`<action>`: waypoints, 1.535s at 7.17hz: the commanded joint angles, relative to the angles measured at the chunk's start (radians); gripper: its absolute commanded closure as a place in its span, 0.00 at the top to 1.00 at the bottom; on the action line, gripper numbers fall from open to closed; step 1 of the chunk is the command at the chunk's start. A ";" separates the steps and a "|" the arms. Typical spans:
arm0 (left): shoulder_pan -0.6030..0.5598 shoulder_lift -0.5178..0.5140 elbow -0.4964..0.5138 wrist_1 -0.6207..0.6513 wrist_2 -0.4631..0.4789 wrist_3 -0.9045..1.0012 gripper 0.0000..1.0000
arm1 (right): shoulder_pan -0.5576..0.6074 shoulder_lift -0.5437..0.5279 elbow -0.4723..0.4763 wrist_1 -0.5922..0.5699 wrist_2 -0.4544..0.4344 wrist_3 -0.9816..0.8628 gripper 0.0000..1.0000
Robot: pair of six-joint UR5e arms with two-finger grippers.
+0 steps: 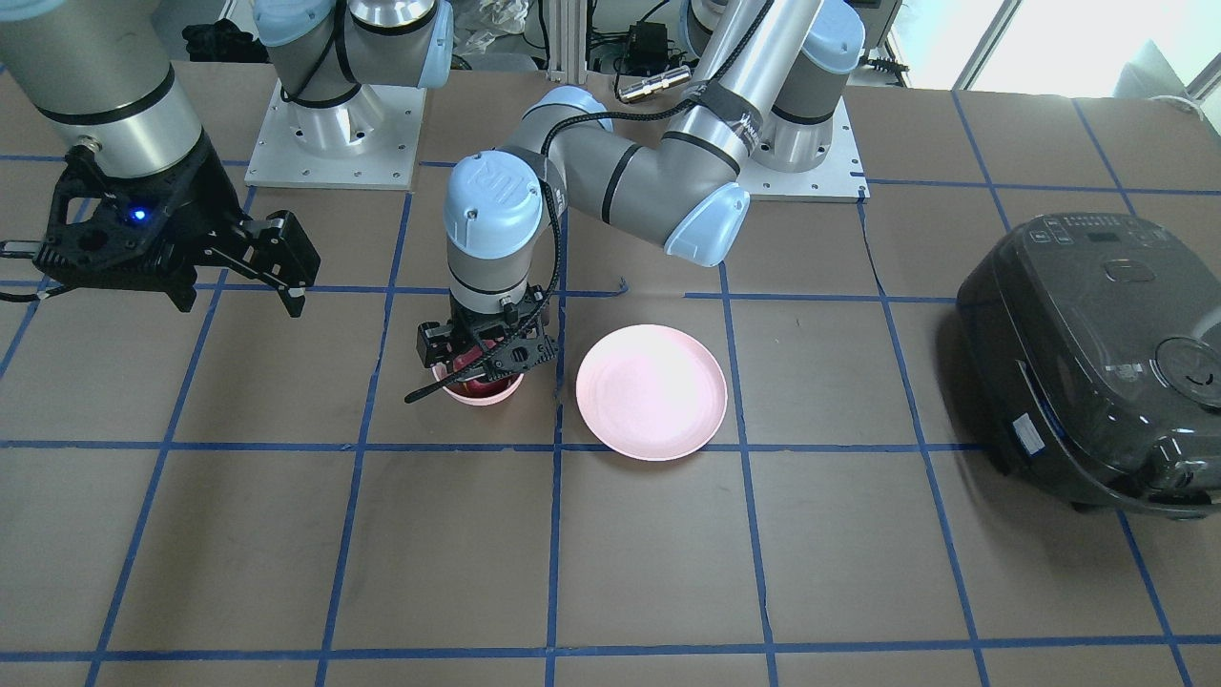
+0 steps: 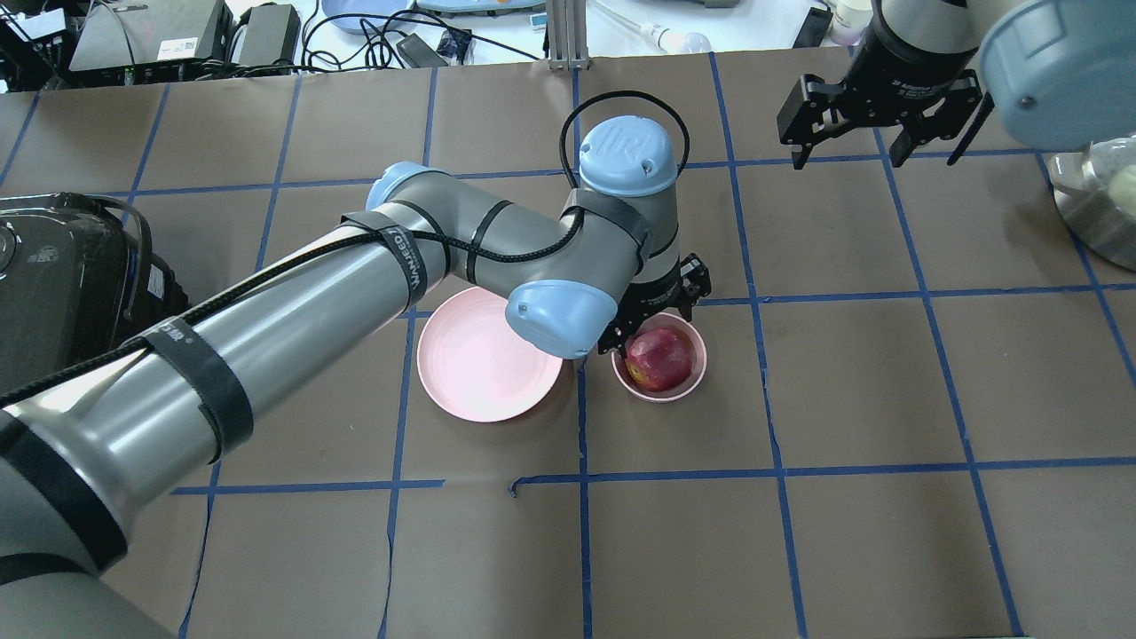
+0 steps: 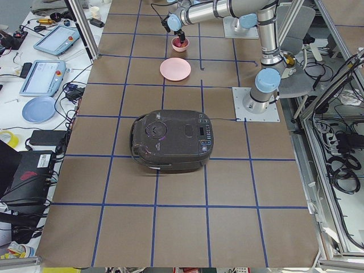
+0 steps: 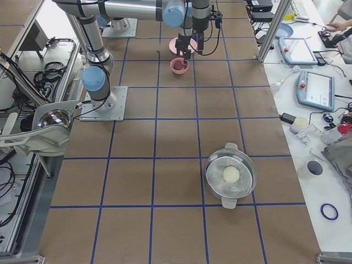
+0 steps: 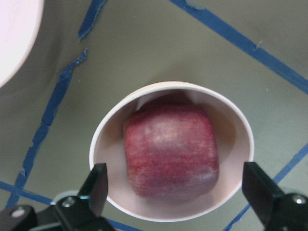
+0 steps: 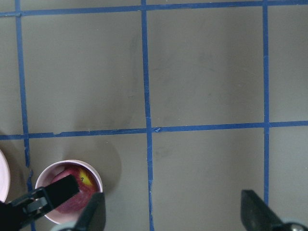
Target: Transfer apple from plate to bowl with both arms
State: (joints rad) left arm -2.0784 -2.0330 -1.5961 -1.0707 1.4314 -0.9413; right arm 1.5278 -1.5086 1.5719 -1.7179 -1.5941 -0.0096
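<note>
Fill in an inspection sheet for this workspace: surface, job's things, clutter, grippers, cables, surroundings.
Surface: brown table, blue tape grid.
Job's things: apple lies in bowl; plate beside it holds no apple.
Clutter: rice cooker; metal pot with pale ball.
Grippers: left gripper open, fingers either side of bowl; right gripper open, off to the side.
Cables: black cable strapped along left arm.
Surroundings: teach pendants on white bench.

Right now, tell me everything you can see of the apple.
The apple is dark red with fine streaks, blocky-round, with a yellowish patch on one side seen from overhead. It looks whole. It sits inside the small pink bowl, filling most of it. The open left pincer hangs above, fingers wide of it, not touching.
</note>
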 commanded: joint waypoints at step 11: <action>0.367 0.458 0.113 -0.483 0.176 0.959 1.00 | -0.003 -0.041 0.006 0.086 -0.010 -0.016 1.00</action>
State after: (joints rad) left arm -1.7701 -1.5847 -1.4774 -1.5425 1.6069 -0.0677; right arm 1.5299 -1.5541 1.5729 -1.6306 -1.6020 -0.0222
